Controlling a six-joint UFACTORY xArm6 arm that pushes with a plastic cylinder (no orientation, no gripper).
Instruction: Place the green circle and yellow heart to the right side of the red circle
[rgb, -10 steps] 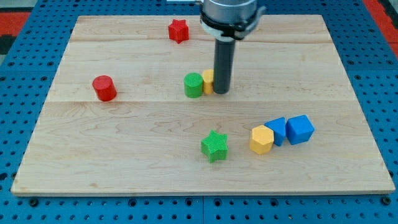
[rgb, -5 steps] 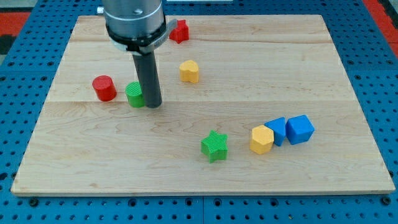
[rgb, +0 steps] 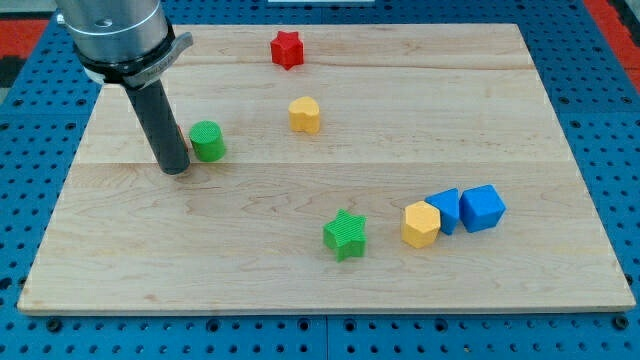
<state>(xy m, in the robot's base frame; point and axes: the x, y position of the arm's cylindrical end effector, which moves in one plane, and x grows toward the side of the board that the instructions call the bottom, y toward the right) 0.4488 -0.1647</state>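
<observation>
The green circle (rgb: 207, 140) lies on the wooden board's (rgb: 500, 110) left half. The yellow heart (rgb: 305, 114) lies apart from it, to the right and a little toward the view's top. My tip (rgb: 175, 170) rests on the board just left of the green circle and slightly below it, close to touching. The red circle barely shows; the rod stands over the spot where it lay in the earlier frames.
A red star (rgb: 287, 48) lies near the board's top edge. A green star (rgb: 346, 234), a yellow hexagon (rgb: 421, 223) and two blue blocks (rgb: 445, 210) (rgb: 483, 207) sit at the lower right.
The rod swept left across the board. It pushed the green circle left and left the yellow heart behind. Then it passed over to the green circle's left and now covers the red circle's spot.
</observation>
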